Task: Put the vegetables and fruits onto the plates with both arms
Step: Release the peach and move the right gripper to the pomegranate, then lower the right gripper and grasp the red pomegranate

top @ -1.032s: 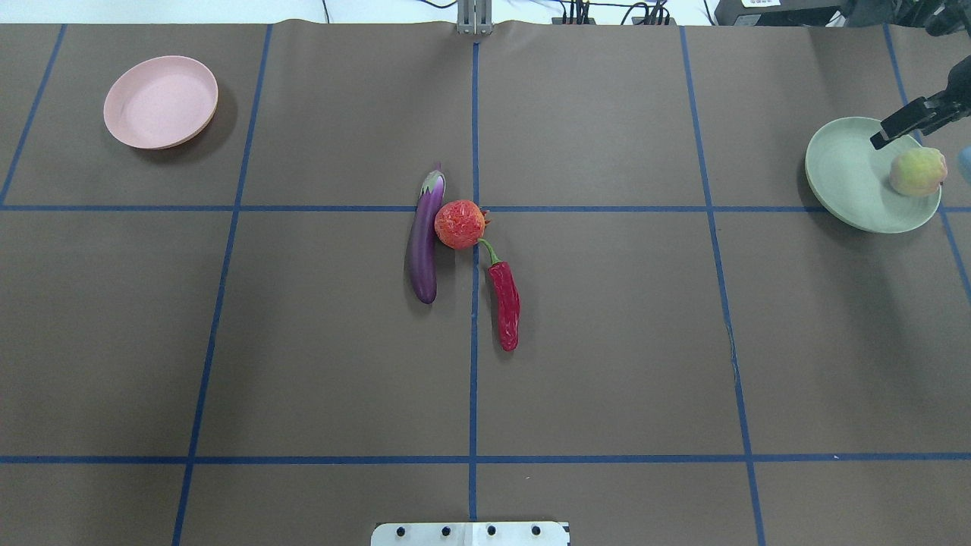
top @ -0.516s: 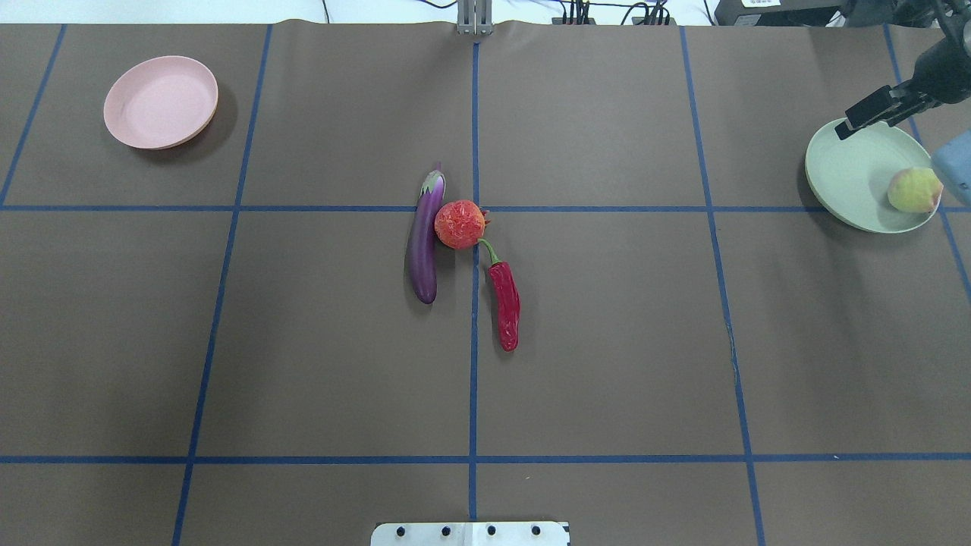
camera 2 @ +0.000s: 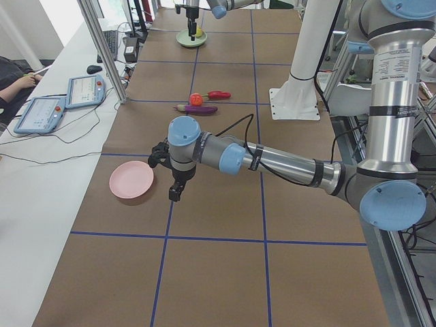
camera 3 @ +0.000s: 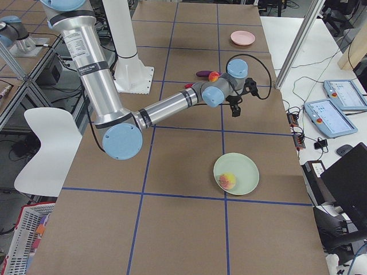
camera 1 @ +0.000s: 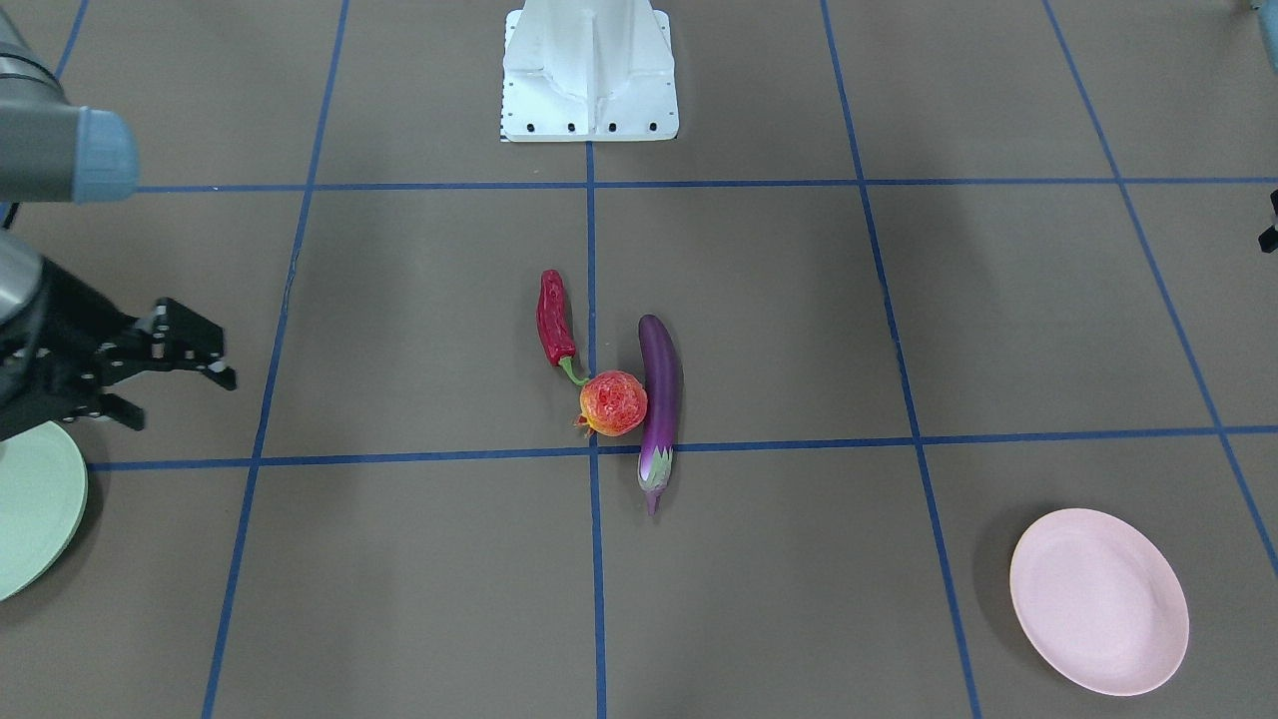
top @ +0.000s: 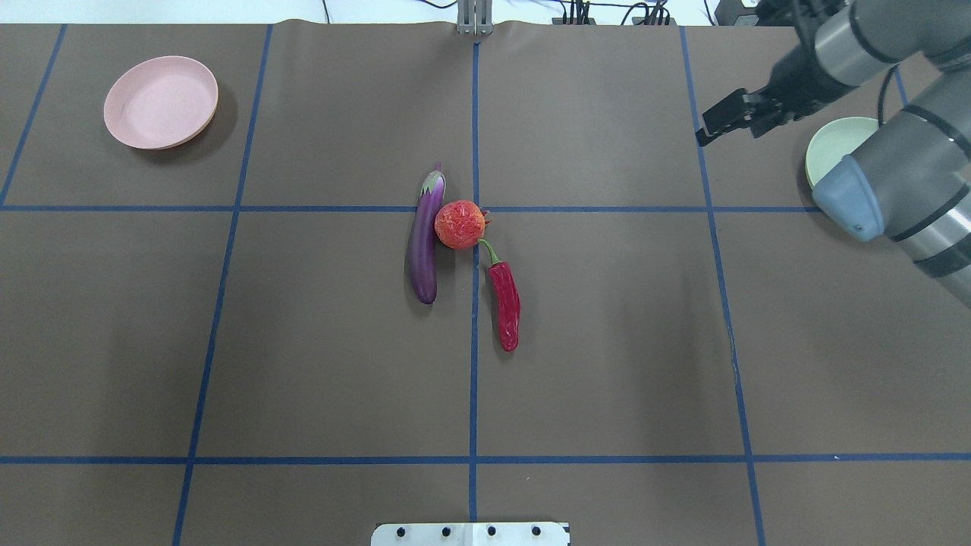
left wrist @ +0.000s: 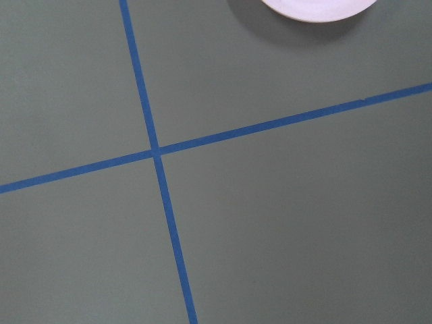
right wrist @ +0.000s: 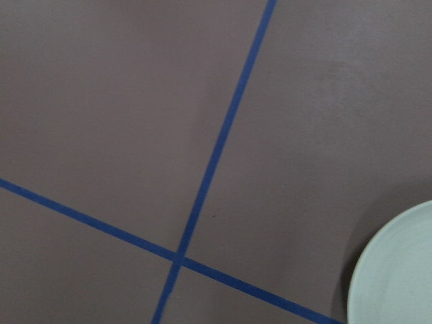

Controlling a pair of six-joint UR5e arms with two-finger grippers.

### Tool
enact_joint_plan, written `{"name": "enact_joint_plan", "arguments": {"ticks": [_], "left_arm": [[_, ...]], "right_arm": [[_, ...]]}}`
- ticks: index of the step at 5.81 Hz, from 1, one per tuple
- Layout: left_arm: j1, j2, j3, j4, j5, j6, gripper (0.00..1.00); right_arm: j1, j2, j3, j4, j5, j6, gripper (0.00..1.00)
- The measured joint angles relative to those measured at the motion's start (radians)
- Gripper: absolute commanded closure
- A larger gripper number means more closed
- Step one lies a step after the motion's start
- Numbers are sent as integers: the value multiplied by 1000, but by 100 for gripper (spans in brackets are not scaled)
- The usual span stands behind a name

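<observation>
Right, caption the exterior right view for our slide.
Peach lies on mint plate; open right gripper hovers over the table beyond it.

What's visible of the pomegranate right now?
The pomegranate is round, red-orange, mottled and slightly rough-looking, with a small crown poking sideways toward the robot's right. It lies on the brown table cover by the central crossing of the blue tape lines, pressed against the eggplant on its other side. The stem of the chili pepper curls up to it. Nothing grips it.
</observation>
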State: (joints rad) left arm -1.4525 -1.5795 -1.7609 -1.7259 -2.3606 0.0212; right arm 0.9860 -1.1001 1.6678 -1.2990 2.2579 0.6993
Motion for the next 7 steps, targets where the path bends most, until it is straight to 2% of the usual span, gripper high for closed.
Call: {"name": "enact_joint_plan", "arguments": {"ticks": [2, 4, 5, 7], "left_arm": [[14, -54, 178, -162, -2, -1, 0], [15, -89, 243, -204, -1, -5, 0], [15, -94, 246, -206, -1, -15, 0], [15, -95, 243, -208, -2, -37, 0]], "right_arm": [[-184, 206, -87, -78, -211, 165, 1], [-312, 441, -315, -102, -379, 276, 1], [-359, 516, -410, -90, -445, 297, 1], [-416, 546, -483, -61, -522, 301, 1]]}}
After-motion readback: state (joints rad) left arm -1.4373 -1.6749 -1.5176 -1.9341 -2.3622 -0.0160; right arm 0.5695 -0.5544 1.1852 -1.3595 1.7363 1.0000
